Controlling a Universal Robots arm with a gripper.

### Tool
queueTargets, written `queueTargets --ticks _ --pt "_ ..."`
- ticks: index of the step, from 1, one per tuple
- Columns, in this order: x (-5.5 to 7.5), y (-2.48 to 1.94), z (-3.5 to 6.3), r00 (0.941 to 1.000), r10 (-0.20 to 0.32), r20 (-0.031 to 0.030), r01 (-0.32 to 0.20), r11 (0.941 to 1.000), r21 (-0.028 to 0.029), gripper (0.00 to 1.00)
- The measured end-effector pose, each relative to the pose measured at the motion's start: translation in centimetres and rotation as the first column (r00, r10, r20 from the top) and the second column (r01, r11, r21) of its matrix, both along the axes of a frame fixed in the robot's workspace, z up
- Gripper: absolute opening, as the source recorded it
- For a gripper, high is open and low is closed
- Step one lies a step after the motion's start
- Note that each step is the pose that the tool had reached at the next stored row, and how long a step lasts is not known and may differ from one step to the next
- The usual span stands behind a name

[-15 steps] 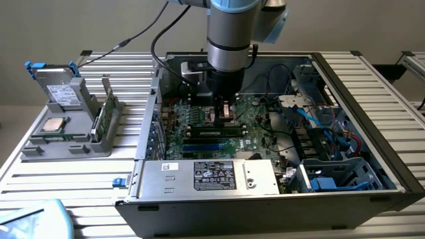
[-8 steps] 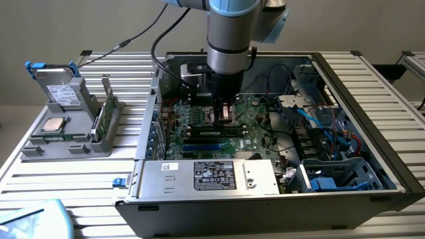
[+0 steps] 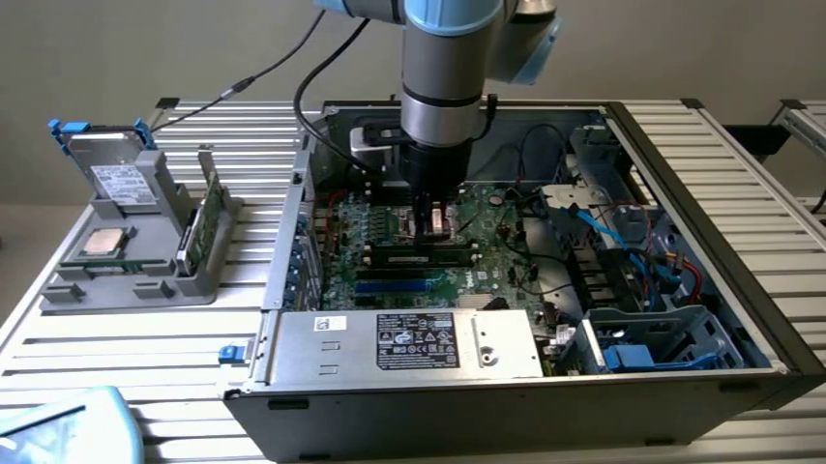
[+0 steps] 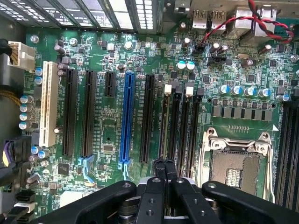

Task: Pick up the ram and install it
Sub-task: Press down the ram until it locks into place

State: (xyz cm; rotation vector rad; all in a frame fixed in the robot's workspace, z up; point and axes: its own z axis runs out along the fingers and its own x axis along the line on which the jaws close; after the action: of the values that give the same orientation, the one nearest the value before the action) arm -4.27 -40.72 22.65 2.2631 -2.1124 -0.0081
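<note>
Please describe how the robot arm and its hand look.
The arm is a silver-grey tube with light blue joint caps. Black cables run beside it. The hand is matte black, with two slim flat fingers and angular linkages joined by round screws.

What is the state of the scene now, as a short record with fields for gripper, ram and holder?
gripper: shut, down over the motherboard at its memory slots
ram: lies along a slot beside the gripper; seating unclear
grey holder: outside the computer case, on the exterior view's left; carries a silver processor chip
</note>
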Motion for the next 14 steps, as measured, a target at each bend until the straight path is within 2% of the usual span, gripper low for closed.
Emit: queueTargets --ticks 3,6,7,9,14 --pt "-0.04 0.02 -0.09 1.0000 0.000 0.0000 0.000 1.0000 -0.0019 0.10" --pt "-0.05 0.04 -0.05 1.0000 0.000 0.0003 0.000 1.0000 -0.0011 0.10" --pt "-0.04 0.06 0.08 1.0000 0.000 0.0008 0.000 1.0000 0.0002 0.10" --pt "-0.05 0.04 0.43 1.0000 0.000 -0.0001 0.000 1.0000 -0.0015 0.10" --pt "0.59 0.00 0.68 1.0000 0.000 -0.0010 0.000 1.0000 -0.0015 0.10"
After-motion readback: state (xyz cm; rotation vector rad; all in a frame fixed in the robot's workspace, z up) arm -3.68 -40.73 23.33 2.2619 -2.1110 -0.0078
